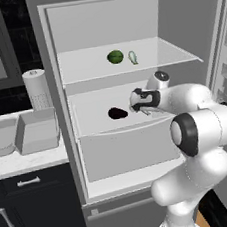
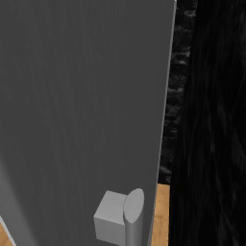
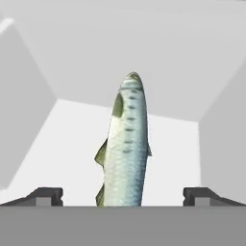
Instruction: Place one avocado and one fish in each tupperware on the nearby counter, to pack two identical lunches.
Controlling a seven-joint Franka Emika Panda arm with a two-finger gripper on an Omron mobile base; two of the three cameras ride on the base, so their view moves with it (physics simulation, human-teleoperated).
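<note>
**Hand view: open gripper lined up on a fish inside the fridge**

Hand view — looking along the gripper (image 3: 123, 196) into a white fridge compartment. Fingertips (image 3: 47, 196) set wide apart, released, gripping nothing. Between them, a silvery-blue fish (image 3: 126, 144) with a greenish back and dark spots, lying lengthwise on the white shelf floor and pointing away toward the back wall.

Left base view — facing an open grey fridge (image 1: 52, 92). White arm (image 1: 202, 124) rising from the lower right and reaching into the middle shelf (image 1: 95, 115). On that same shelf, just left of the hand, a dark avocado (image 1: 118, 113). On the upper shelf (image 1: 89, 63), a green avocado (image 1: 115, 57) and, just to its right, a second small pale fish (image 1: 133, 57). Left of the fridge, the white marble counter (image 1: 30, 158) over dark cabinets, carrying two grey open containers (image 1: 37, 130) side by side and a paper towel roll (image 1: 37, 88) behind them.

Right base view — up close against a grey fridge door (image 2: 81, 105), with a handle mount (image 2: 120, 218) near the bottom edge.
</note>
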